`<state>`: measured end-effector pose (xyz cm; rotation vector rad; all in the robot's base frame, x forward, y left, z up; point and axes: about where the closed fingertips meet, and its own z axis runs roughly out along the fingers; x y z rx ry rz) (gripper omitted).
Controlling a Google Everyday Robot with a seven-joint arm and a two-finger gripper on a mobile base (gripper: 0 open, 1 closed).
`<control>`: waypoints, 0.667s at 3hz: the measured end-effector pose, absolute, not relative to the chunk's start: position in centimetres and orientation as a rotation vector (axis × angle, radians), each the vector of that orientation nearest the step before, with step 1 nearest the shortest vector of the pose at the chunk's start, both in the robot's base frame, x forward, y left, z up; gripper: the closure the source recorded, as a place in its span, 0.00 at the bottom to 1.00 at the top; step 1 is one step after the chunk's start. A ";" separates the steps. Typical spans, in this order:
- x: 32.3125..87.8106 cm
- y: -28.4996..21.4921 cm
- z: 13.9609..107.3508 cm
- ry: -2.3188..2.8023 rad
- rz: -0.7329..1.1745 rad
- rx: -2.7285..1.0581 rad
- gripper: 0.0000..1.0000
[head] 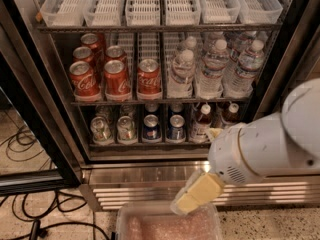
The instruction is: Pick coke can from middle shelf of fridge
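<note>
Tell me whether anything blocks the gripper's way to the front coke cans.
Nothing visible does. The gripper hangs low before the fridge base, outside the cabinet. The coke can stands at the front edge of the middle shelf, with the door open and nothing before it.

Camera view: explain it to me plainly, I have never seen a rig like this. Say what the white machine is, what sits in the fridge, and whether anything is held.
There is one picture, looking down into an open drinks fridge; where the camera sits is not known. The big white shape on the right is the robot's arm. Its tan tip is the gripper, the robot's hand, low in front of the fridge's steel base and above a clear plastic bin. No can is in it. On the middle shelf stand red coke cans on the left and water bottles on the right. The shelf below holds more cans; the one above holds white slotted trays.
</note>
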<state>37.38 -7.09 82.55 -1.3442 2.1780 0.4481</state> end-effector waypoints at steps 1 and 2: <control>37.7 -5.9 80.2 2.197 0.429 -1.185 0.00; 39.9 -4.8 79.1 2.173 0.402 -1.042 0.00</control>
